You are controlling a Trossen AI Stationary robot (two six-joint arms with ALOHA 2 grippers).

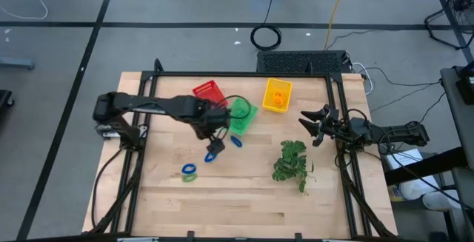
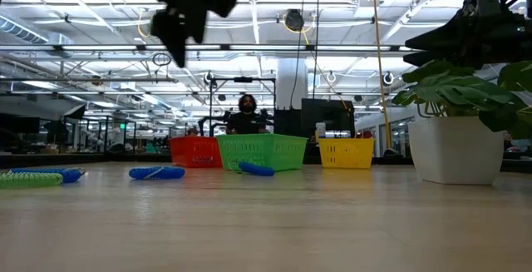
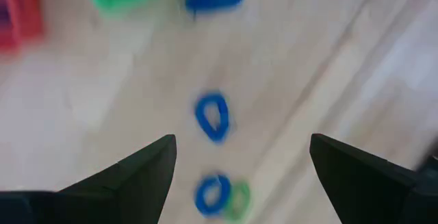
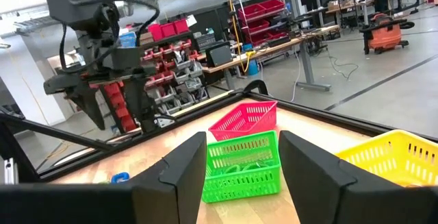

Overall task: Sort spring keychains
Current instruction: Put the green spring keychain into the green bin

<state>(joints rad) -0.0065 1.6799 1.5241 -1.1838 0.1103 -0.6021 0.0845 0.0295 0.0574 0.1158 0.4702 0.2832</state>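
Table (image 1: 244,197): pale wood planks, smooth, matt. Baskets at 12 o'clock, red (image 1: 209,92), green (image 1: 243,116), yellow (image 1: 277,95): slotted plastic, slightly glossy. Spring keychains (image 1: 189,172): coiled plastic. Plant pot (image 2: 453,147): smooth, matt white. Gripper fingers (image 3: 140,176): matt black.

**Lighting and picture quality**

High view: even, bright overhead light, soft shadows, sharp. Low view: ceiling strip lights (image 2: 100,49) glare; foreground tabletop (image 2: 266,222) soft. Left wrist view: heavy blur throughout, blue keychains (image 3: 213,117) smeared. Right wrist view: bright, sharp; near fingers soft.
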